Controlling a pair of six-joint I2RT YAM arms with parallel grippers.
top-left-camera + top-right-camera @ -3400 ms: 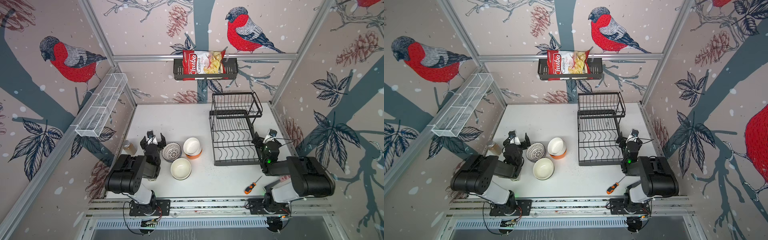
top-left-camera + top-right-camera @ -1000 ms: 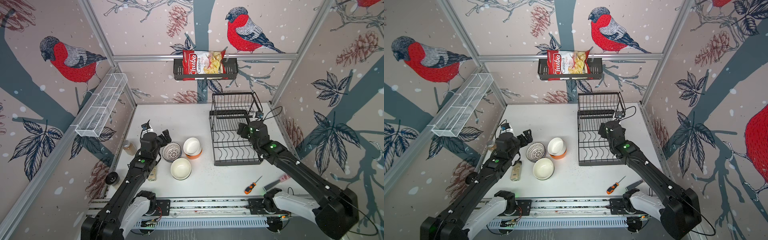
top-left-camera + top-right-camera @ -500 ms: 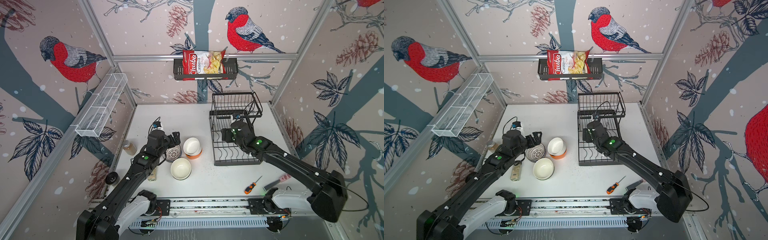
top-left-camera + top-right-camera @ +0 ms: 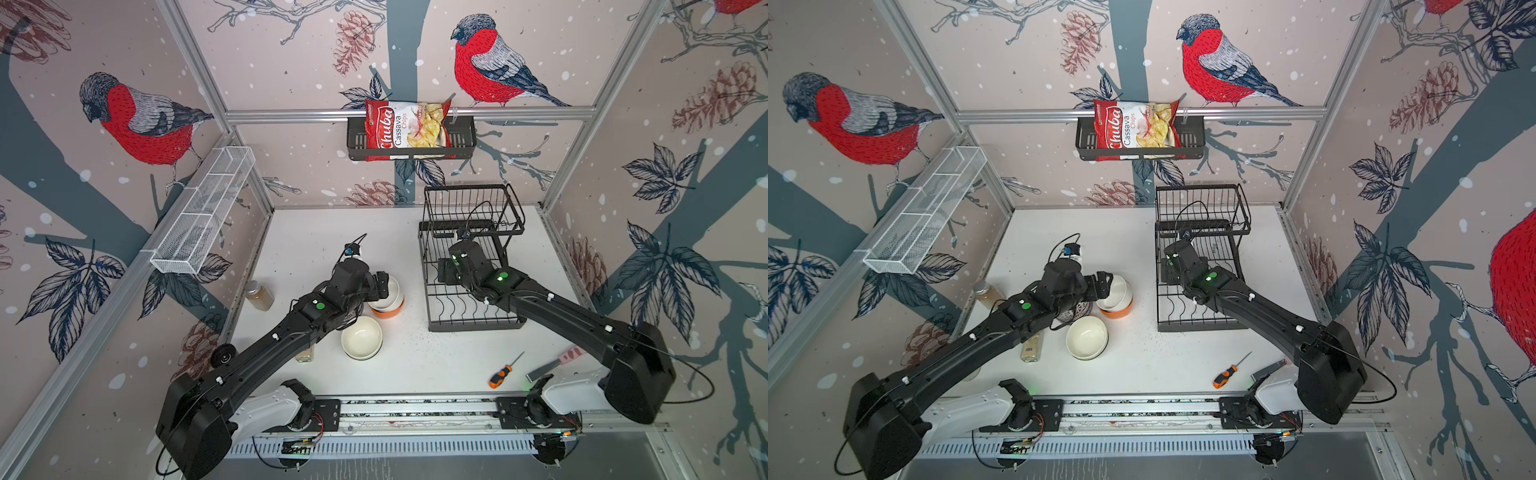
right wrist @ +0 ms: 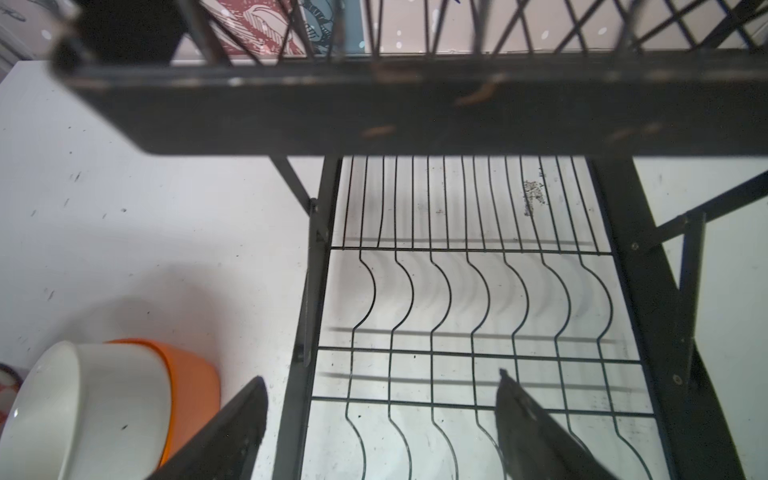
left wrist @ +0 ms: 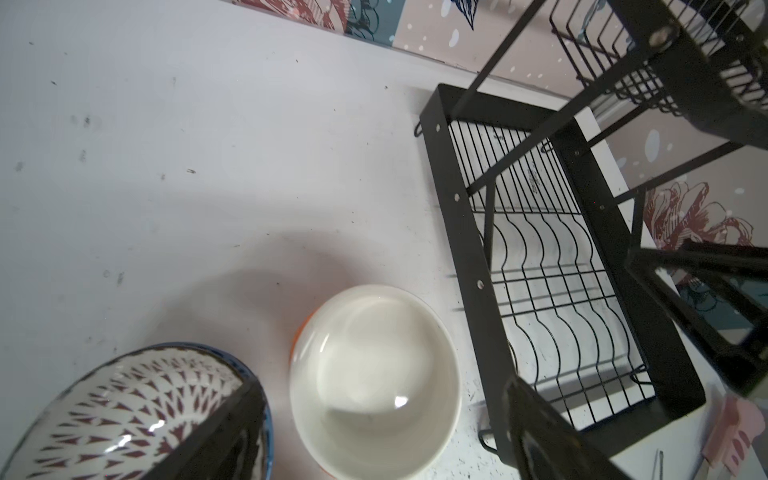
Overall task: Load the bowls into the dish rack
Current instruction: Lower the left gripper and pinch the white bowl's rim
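Black wire forms the dish rack (image 4: 473, 327), which stands on the right of the tabletop (image 4: 324, 232). The bowls sit on the tabletop left of it. A white bowl (image 4: 390, 291) is nested in an orange bowl (image 4: 388, 312), with a cream bowl (image 4: 361, 343) nearer and a patterned bowl (image 6: 124, 407) partly under the left arm. The left pincer (image 6: 380, 384) hangs open over the white bowl, fingers well above its rim and not touching it. The right pincer (image 5: 381, 376) is open with nothing between its fingers, above the left edge of the rack's lower tier.
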